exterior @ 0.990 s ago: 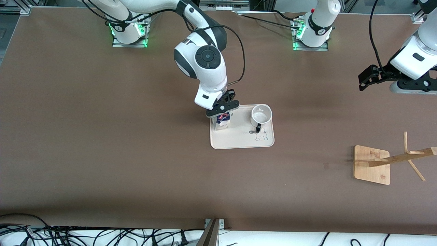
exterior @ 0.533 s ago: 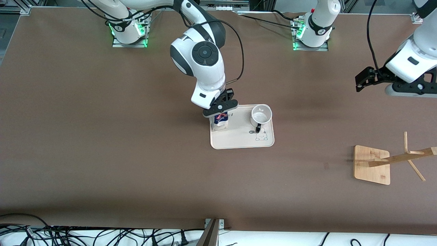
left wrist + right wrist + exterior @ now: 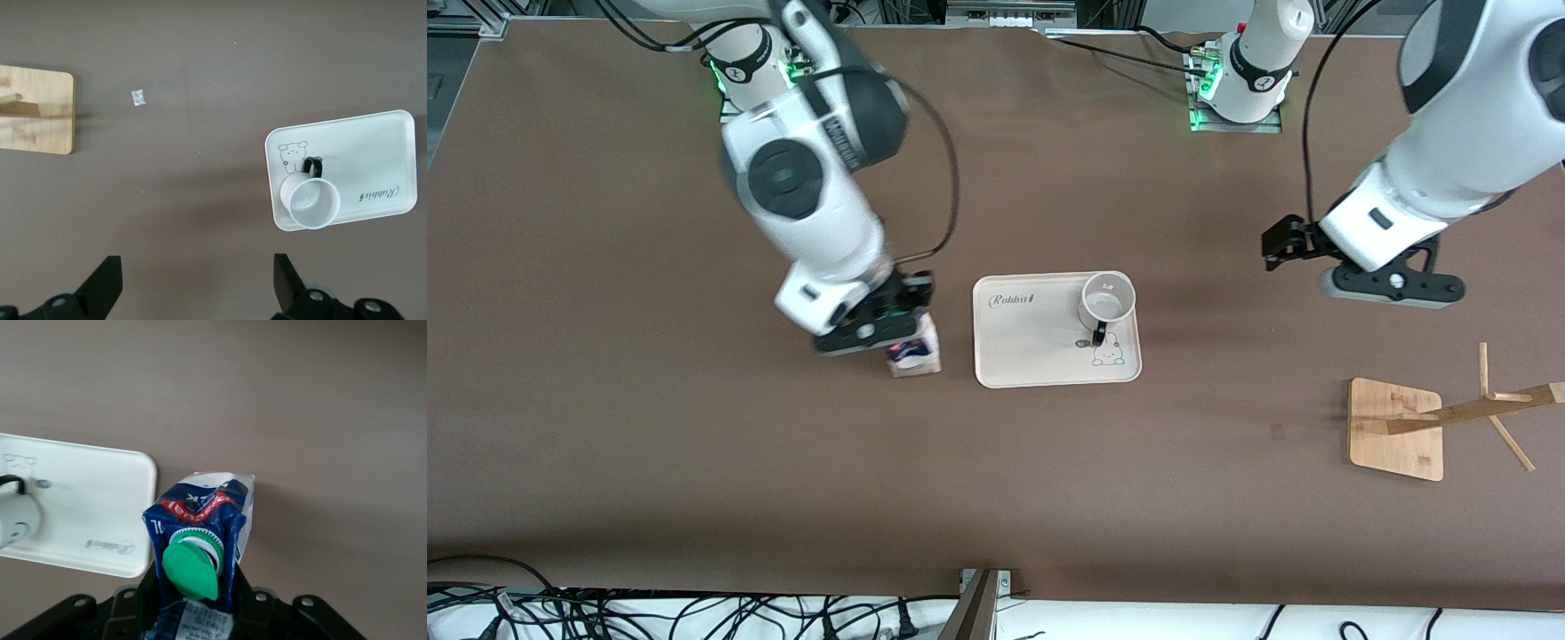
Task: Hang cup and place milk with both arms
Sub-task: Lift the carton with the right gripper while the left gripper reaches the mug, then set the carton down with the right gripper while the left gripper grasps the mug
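My right gripper (image 3: 896,338) is shut on the milk (image 3: 914,356), a dark blue and white carton with a green cap. It holds it upright over the bare table just off the tray's edge, toward the right arm's end. The right wrist view shows the carton (image 3: 200,533) between the jaws of that gripper (image 3: 193,607). The cup (image 3: 1108,300), a white mug with a black handle, stands upright on the cream tray (image 3: 1040,351). My left gripper (image 3: 1392,286) is open and empty over bare table, between the tray and the left arm's end. The left wrist view shows the cup (image 3: 312,202) off to one side of this gripper (image 3: 197,287).
A wooden cup rack (image 3: 1394,428) with a slanted pole and pegs stands toward the left arm's end, nearer the front camera than the tray; its base shows in the left wrist view (image 3: 37,110). A small pale scrap (image 3: 138,97) lies beside it. Cables hang along the table's near edge.
My right gripper has carried the milk off the tray toward the right arm's end. My left arm has swung in toward the tray. The cup has not moved.
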Action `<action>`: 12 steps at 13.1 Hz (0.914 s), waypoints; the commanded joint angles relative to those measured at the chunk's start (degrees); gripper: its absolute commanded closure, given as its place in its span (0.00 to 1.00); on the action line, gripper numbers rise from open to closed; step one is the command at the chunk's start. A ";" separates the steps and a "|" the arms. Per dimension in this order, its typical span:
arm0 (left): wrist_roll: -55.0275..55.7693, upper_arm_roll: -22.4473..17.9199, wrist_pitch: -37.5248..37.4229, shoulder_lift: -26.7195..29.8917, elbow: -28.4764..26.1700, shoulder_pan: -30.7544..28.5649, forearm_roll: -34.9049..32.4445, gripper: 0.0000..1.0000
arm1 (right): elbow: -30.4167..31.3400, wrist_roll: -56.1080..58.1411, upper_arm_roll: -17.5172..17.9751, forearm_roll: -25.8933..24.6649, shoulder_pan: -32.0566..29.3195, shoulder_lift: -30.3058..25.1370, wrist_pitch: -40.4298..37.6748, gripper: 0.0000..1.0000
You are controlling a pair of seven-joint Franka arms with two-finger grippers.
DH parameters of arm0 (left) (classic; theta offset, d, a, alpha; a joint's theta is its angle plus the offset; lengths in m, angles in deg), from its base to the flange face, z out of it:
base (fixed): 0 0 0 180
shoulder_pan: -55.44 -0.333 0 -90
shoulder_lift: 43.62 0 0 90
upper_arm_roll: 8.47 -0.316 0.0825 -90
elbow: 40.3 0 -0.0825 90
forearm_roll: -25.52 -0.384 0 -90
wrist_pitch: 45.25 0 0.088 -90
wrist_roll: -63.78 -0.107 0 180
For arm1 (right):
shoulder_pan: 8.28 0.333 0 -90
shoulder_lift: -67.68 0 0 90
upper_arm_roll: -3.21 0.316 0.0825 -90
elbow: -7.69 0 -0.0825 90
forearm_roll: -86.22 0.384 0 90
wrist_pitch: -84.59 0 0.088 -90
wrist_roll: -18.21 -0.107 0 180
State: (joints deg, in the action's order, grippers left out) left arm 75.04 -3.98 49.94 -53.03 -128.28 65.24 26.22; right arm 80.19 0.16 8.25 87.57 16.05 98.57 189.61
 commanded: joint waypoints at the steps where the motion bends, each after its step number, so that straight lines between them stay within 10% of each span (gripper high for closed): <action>1: 8.92 -0.27 -1.06 -1.49 2.11 5.04 0.00 0.00 | 8.51 6.42 0.67 1.29 -6.20 -5.13 0.54 0.57; 8: 11.23 -0.09 -0.45 -14.48 6.49 8.31 -0.27 0.00 | 33.38 17.77 -9.08 1.37 -10.79 -15.24 13.61 0.52; 12: 21.50 -0.18 15.59 -20.90 3.61 14.10 -0.44 0.00 | 34.90 18.48 -10.32 1.37 -10.79 -15.34 14.52 0.52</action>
State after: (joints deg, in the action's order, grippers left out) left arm 91.94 -3.75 60.82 -71.02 -125.54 76.91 26.20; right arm 112.89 17.19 -1.97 87.92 5.05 85.65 203.35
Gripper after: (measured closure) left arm 0.000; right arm 0.520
